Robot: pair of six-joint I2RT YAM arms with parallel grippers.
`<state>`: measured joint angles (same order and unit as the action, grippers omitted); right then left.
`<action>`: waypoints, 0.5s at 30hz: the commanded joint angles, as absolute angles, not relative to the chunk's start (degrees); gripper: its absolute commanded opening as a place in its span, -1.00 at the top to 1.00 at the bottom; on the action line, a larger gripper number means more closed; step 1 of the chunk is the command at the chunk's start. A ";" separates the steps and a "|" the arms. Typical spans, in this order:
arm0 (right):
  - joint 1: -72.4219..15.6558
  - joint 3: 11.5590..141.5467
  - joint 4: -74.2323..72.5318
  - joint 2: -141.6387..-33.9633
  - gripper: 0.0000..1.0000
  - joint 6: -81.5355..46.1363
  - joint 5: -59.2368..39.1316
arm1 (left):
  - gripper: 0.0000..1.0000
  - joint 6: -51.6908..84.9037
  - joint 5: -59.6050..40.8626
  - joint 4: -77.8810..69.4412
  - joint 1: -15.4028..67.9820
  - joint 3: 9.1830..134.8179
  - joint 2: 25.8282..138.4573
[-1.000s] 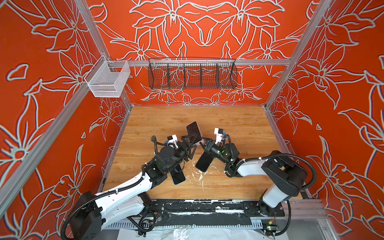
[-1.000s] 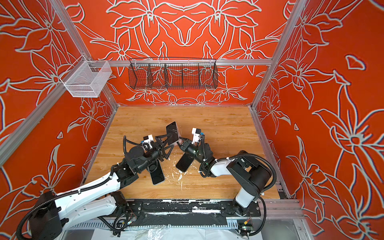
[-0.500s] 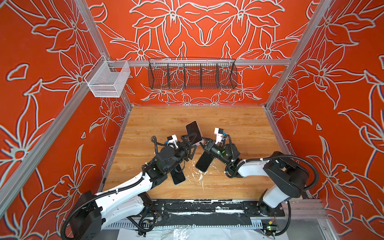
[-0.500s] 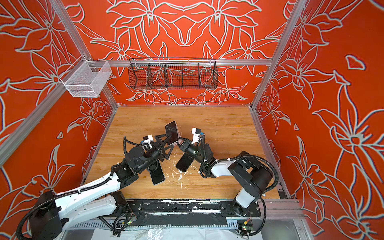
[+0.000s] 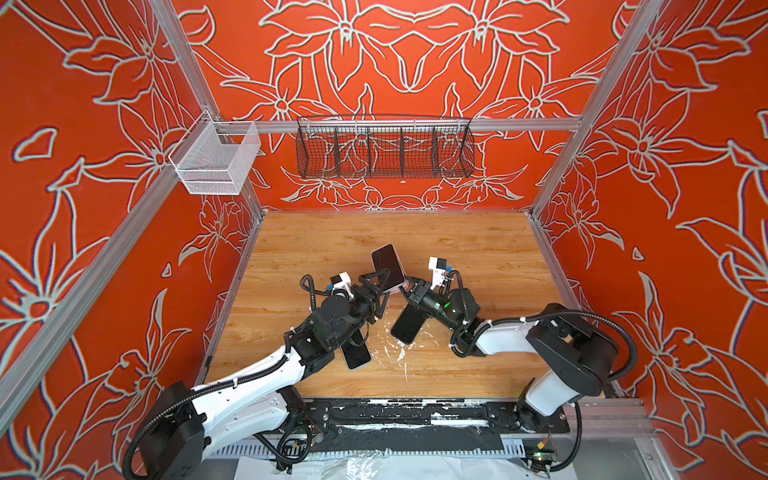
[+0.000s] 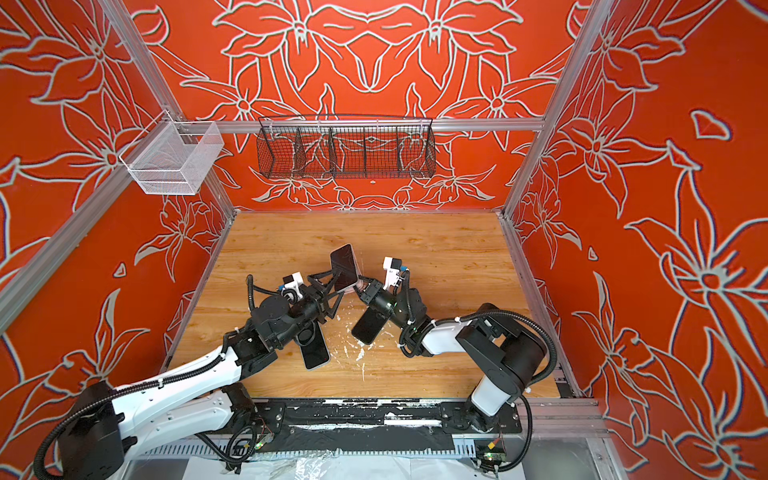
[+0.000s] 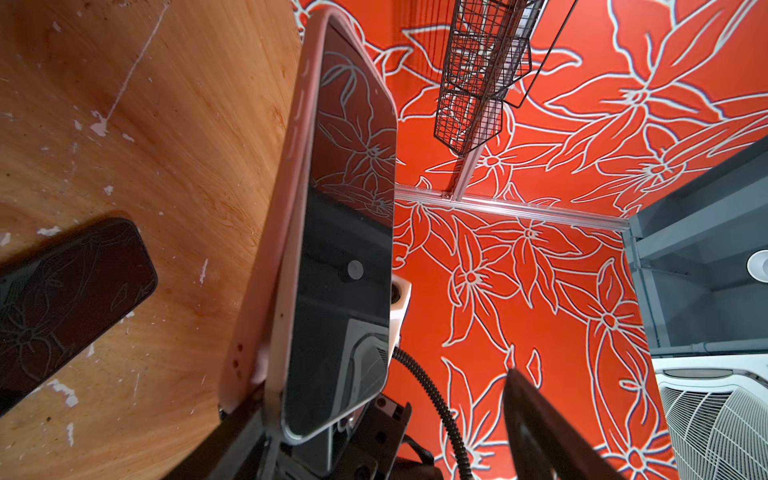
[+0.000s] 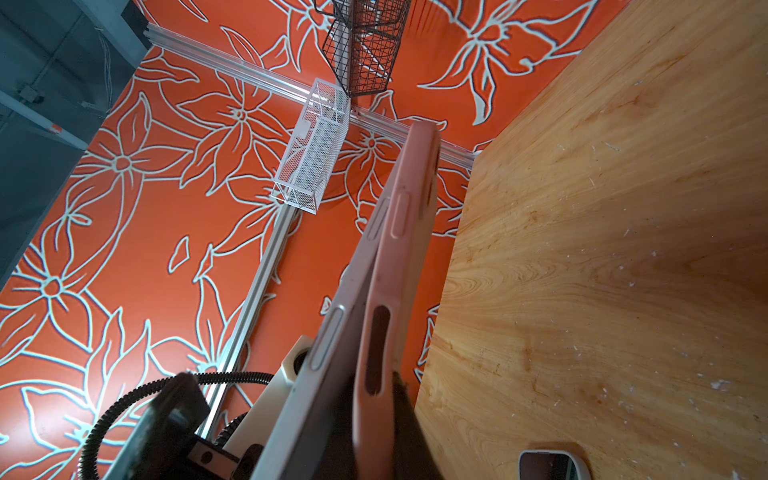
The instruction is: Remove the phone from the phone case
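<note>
Enclosing everything, orange floral walls (image 5: 83,166) round a scuffed, white-flecked wooden table (image 5: 457,245); high on the back wall a black wire basket (image 5: 384,147), at the left corner a smaller white basket (image 5: 216,160). Meeting mid-table in both top views: left gripper (image 5: 383,286) spread wide astride the raised phone (image 5: 388,266), right gripper (image 5: 409,289) clenched at its lower end. Flat below, a dark spare phone (image 5: 409,328) and a second spare phone (image 5: 358,355). Told only by wrist views: pink phone case (image 8: 399,249) pinched in the right jaws, phone's silver edge peeled off it there.
</note>
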<state>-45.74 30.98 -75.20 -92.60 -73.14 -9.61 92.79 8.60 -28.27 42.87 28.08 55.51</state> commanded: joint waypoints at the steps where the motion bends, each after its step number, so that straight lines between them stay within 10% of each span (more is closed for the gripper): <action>1: -46.58 30.83 -80.78 -89.78 1.00 -73.13 -10.29 | -0.54 91.41 12.02 -26.99 42.98 27.49 54.29; 15: -47.54 30.19 -80.78 -89.66 1.00 -73.48 -10.55 | 0.24 89.91 11.80 -30.88 42.91 27.30 58.48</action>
<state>-46.54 30.30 -75.24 -91.37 -73.17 -9.63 90.72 10.90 -28.47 42.87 27.42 56.88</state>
